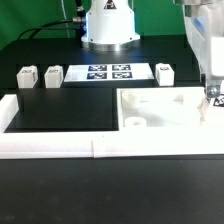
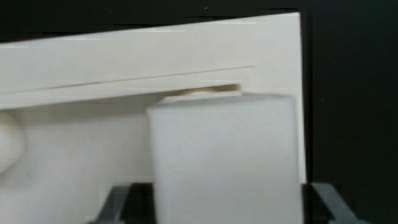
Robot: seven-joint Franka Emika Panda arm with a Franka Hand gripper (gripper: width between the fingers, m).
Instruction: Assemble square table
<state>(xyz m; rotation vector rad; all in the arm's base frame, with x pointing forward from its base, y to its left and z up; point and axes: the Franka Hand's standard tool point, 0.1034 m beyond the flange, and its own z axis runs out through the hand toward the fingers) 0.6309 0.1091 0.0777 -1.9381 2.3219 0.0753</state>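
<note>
Though only partly closed, grips a white table leg (image 2: 222,150) in the end effector (image 1: 212,101); holds it upright at the square tabletop (image 1: 165,112) edge, toward the exterior view's right. Beyond the tabletop, on the black counter (image 1: 60,105): three spare legs (image 1: 27,76) (image 1: 53,74) (image 1: 164,72) and the marker board (image 1: 105,72)

White square plate (image 1: 175,105) lies flat at 4 o'clock. Upright at 10 o'clock: first leg (image 1: 27,77), second leg (image 1: 53,75). At 1 o'clock: third leg (image 1: 165,72). The fourth leg (image 2: 222,150) stands at the plate's 3 o'clock edge, apparently touching it.
</note>
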